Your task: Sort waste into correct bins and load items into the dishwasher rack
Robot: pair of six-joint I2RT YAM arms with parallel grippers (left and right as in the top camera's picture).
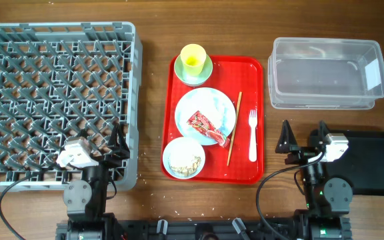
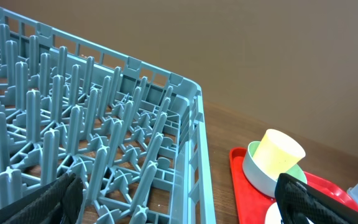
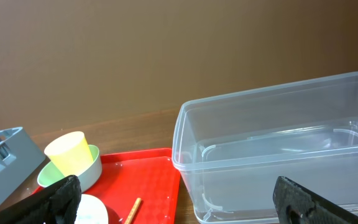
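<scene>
The grey dishwasher rack [image 1: 59, 100] fills the left side. A red serving tray [image 1: 245, 77] carries a yellow cup [image 1: 193, 59] in a green bowl [image 1: 203, 73], a blue plate [image 1: 209, 103] with a red wrapper [image 1: 207, 128], a blue bowl [image 1: 172, 148] of rice scraps [image 1: 184, 163], a chopstick [image 1: 234, 129] and a white fork [image 1: 252, 133]. The clear tub [image 1: 325, 73] sits at the back right, the black tray [image 1: 372, 163] in front of it. My left gripper [image 1: 119, 147] hangs open over the rack's near right corner. My right gripper [image 1: 303, 133] is open between red tray and black tray, holding nothing.
In the left wrist view the rack's wall [image 2: 194, 143] runs between my fingers, with the cup [image 2: 278, 152] to the right. The right wrist view shows the tub [image 3: 278, 149] straight ahead and the chopstick's end [image 3: 132, 210] low on the left. Crumbs dot the wood near the front edge.
</scene>
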